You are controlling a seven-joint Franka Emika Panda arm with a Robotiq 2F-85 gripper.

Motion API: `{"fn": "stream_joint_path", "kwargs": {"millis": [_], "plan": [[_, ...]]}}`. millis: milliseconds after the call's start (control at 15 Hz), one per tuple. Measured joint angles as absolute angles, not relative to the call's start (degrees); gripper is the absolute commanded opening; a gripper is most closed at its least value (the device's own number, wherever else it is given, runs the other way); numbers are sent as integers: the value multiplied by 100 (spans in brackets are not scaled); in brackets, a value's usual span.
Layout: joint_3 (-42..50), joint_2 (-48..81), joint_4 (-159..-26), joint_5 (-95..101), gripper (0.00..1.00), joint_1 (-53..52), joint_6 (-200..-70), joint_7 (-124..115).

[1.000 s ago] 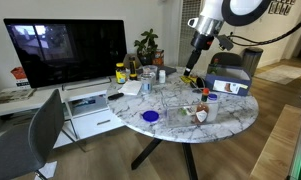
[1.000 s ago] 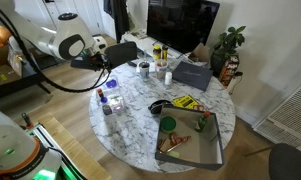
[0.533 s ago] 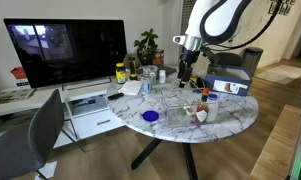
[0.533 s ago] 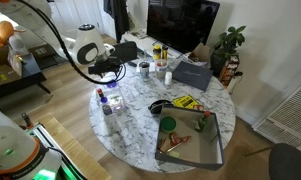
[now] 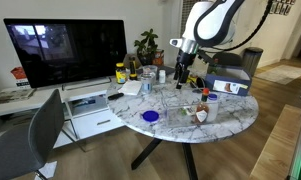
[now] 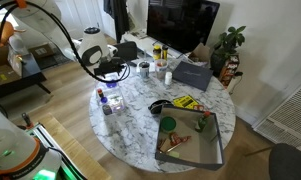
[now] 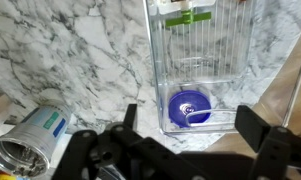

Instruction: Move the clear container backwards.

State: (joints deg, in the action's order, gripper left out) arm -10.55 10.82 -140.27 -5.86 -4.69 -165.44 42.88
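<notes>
Gripper point(image 7: 190, 138): jaws spread wide with nothing between them. In the wrist view the two dark fingers point(image 7: 130, 122) stand at either side of the lower frame, and the clear container point(image 7: 195, 55) sits in line between them, just ahead.

Change: within the last second the arm swung from over the right part of the marble table point(image 5: 230, 118) toward its middle and came lower. In the last half-second it has only settled a little.

Meaning for the task: the approach is still under way and the opening is lined up on the container. No grasp has been made, and the container has not yet gone backwards.

Arm pose: in an exterior view the white links arch down from the upper right, the wrist points straight down, and the gripper point(image 5: 183, 75) hangs upright above the tabletop.

Left of the container: a labelled tin point(image 7: 30, 138) lies close to the left finger, with a strip of bare marble between it and the container.

Container: upright on the marble, with see-through walls. A blue round shape shows at its near end and a green piece at its far end. Whether they lie inside or merely show through, I cannot tell.

Risk, as a judgement: the thin walls may flex when the fingers close, and the left finger could clip the tin on the way down.
</notes>
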Motion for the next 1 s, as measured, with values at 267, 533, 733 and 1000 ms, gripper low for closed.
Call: {"fn": "stream_joint_path", "kwargs": {"millis": [267,533,733,1000], "plan": [[-1053,1146,-13925,-175,100,-454,-16544,4151],[-885,1384,-13669,814,100,-505,-16537,3815],[-828,1632,-13422,1262,100,-529,-16499,3694],[-904,2082,-13066,1300,100,-530,-16418,3694]]}}
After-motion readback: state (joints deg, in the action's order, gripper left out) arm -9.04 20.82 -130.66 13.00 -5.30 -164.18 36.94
